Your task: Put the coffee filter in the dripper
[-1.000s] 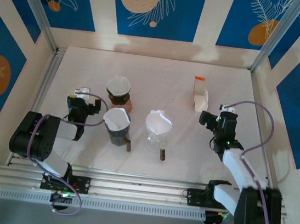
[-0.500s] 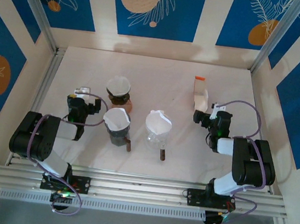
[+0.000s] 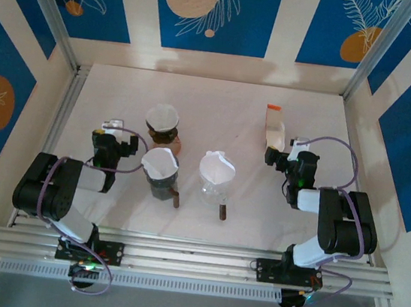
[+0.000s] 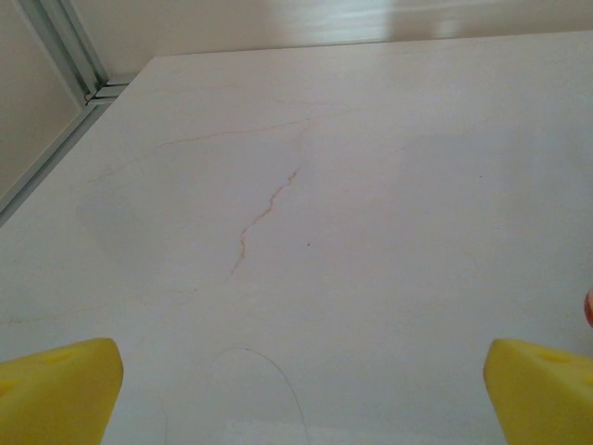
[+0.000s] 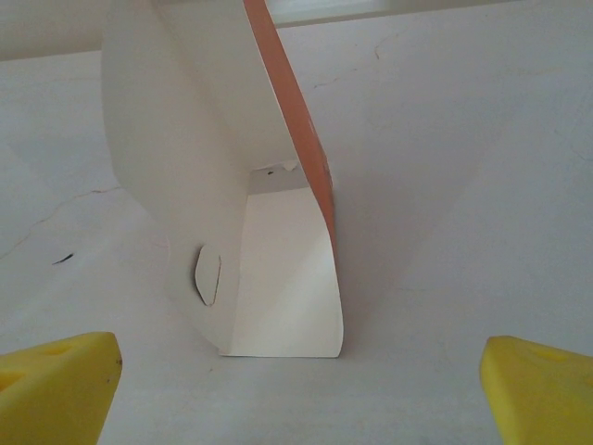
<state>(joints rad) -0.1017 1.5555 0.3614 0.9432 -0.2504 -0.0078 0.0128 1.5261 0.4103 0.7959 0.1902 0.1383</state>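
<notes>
box (image 5: 185,167): white, orange edge, stands on table (image 5: 454,185) | right gripper (image 5: 296,394): yellow fingers (image 5: 56,385) wide apart, near box, not touching

White table (image 3: 220,99) holds three drippers (image 3: 216,176) and a paper carton (image 3: 273,132).

Drippers (image 3: 217,172) centre; filter holder (image 3: 273,132) behind-right of them; right pincer (image 3: 273,155) just before holder; left pincer (image 3: 110,127) left of drippers.
</notes>
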